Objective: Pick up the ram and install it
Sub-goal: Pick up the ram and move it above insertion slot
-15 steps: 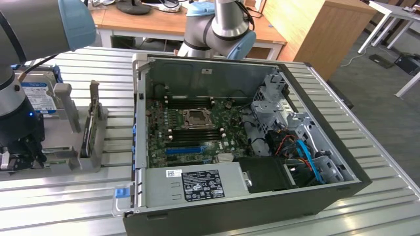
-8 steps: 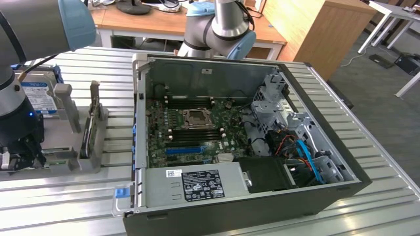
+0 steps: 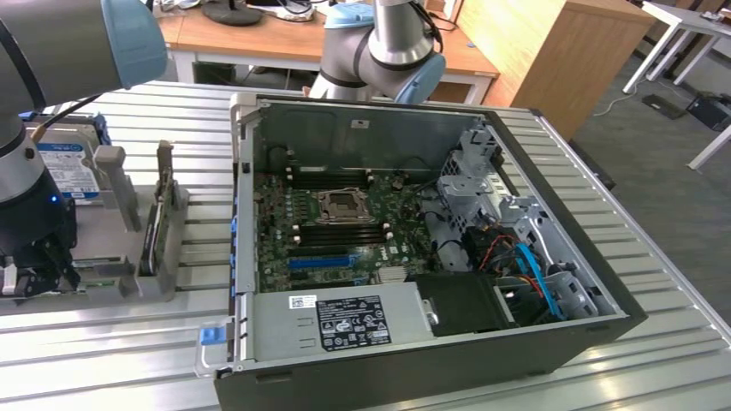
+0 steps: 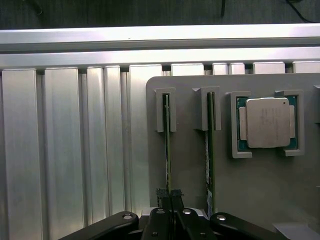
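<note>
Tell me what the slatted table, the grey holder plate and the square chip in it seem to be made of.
Table: likely aluminium, brushed silver slats with soft glare. Holder plate: probably plastic, matte grey, no shine, moulded-looking raised brackets. Square chip: metal lid, dull silver sheen, on a green circuit-board base.

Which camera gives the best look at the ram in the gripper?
The wrist view: the ram stands on edge in a slot of the gray holder, with the gripper shut on its upper edge. In the exterior view, the arm covers that spot.
</note>
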You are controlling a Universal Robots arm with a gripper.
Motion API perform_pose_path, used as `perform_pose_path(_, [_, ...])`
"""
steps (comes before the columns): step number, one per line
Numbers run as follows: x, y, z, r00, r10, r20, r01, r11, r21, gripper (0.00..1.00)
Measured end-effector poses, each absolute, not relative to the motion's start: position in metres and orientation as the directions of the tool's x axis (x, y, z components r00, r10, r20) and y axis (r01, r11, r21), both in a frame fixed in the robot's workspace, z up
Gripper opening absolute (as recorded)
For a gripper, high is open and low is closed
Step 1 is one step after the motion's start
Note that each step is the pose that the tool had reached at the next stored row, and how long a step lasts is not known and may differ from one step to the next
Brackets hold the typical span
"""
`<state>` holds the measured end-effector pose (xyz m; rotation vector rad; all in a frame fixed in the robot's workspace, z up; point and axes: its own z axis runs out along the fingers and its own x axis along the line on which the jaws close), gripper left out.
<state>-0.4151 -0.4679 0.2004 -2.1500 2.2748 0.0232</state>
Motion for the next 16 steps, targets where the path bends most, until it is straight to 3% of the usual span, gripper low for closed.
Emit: perform_pose_path(16, [-0.4151,-0.4679,0.2003,-0.001,-1.000,-0.019,-1.000,0.001,0.003,0.12])
